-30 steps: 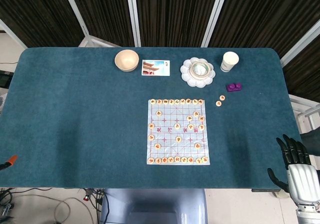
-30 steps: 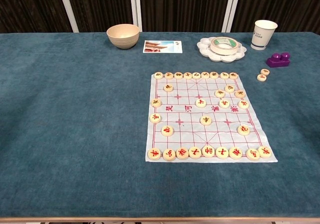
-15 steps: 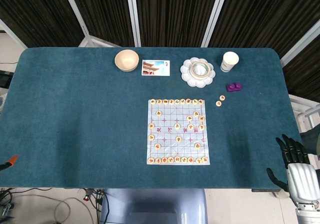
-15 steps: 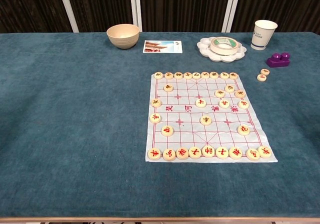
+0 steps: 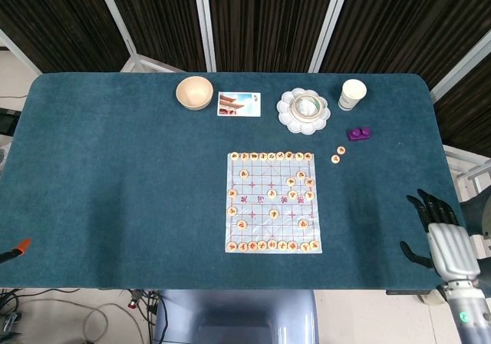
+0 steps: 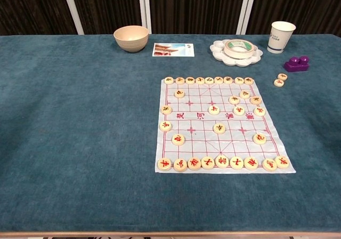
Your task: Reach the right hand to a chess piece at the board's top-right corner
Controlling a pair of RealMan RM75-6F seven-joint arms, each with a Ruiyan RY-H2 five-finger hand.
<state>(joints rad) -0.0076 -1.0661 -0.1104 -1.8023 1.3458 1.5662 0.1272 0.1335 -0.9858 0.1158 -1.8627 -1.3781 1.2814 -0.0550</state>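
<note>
the left hand shows only its tip, at the left edge of the head view, and the chest view shows no hand at all. the right hand is seen only in the head view, at the table's near right edge, its arm cut off by the frame; it holds nothing, dark fingers spread apart. the marks on the pieces are too small to read. the corner piece lies at the board's top-right corner, well apart from the hand, up and to its left.
</note>
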